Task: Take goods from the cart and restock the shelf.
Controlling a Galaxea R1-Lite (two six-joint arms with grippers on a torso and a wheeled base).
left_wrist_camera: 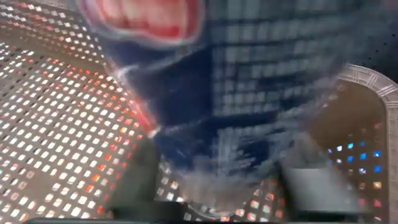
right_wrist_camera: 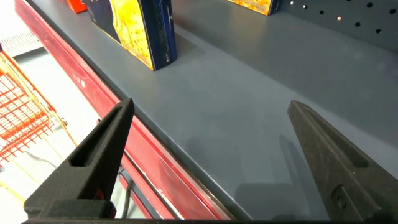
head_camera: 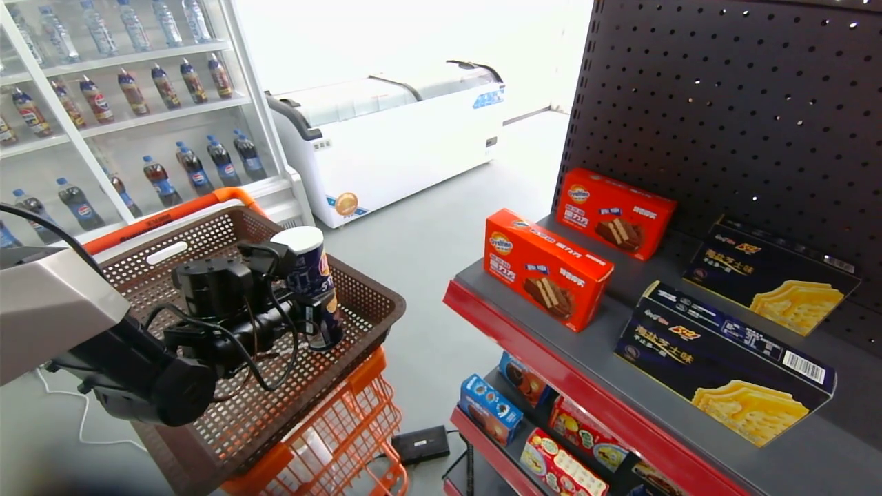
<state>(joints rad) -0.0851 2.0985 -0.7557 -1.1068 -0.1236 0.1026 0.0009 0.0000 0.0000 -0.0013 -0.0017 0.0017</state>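
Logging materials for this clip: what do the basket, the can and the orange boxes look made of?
Basket: brown moulded plastic, matte, by its perforated grid walls. Can: likely a cardboard tube, glossy printed wrap, white plastic-looking lid. Boxes: glossy printed cardboard, with crisp folded edges.

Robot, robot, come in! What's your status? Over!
Left gripper shut on blue canister, over brown basket. Right gripper open above grey shelf. No obstacle seen there.

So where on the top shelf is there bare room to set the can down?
Widest bare patch for the can: the grey shelf under the open right gripper, bordered by the near blue box and the red front edge. A narrower gap lies between that box and the front orange box. The back row has bare room too.
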